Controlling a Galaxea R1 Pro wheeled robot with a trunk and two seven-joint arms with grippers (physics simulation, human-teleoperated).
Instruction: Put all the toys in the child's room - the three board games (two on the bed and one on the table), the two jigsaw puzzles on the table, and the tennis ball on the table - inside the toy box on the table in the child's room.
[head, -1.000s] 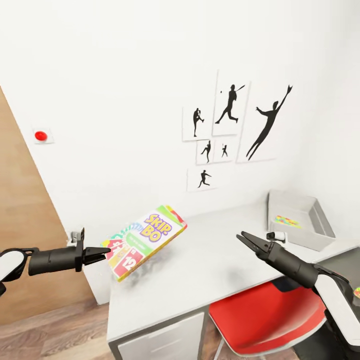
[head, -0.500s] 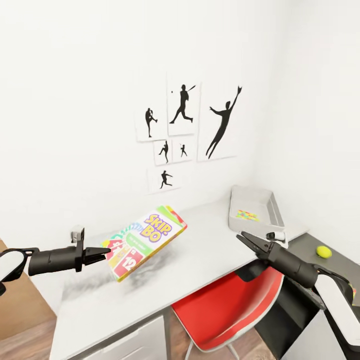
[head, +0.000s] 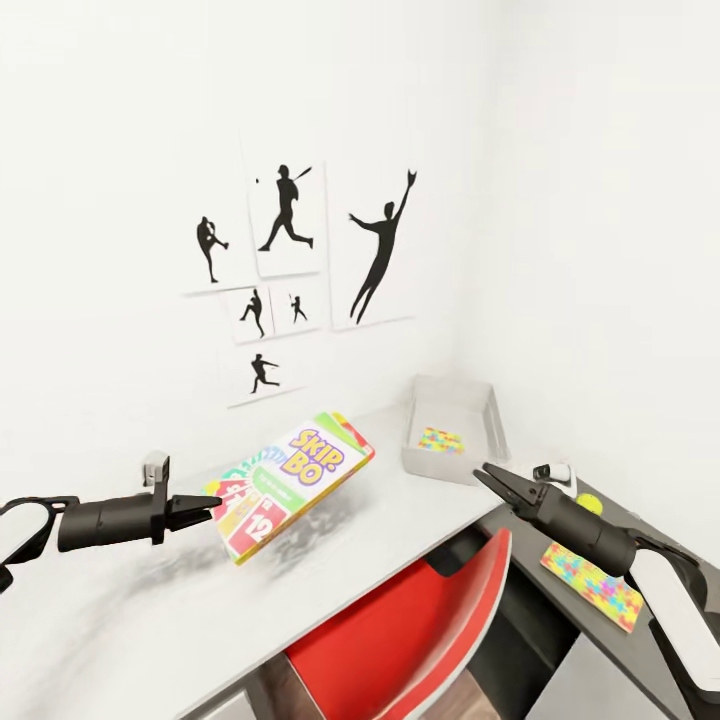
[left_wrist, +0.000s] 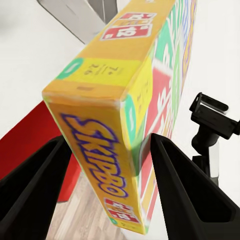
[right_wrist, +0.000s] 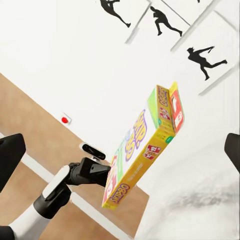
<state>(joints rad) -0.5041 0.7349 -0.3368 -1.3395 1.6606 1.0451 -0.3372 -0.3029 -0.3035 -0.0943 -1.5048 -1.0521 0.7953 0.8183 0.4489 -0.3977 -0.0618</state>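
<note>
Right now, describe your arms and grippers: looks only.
Both arms are matte black cylinders near the wrist, changing to white shells further back. The left gripper and right gripper each have two tapering black fingers. A small grey-and-white camera block sits on each wrist. No cables or markings show.

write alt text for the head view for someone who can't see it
The left claw holds a Skip-Bo game box tilted above a pale grey desk, while the right claw hangs open and empty over a red chair. A grey toy box with a jigsaw sheet inside sits in the corner, below black sports silhouettes on the white wall.
</note>
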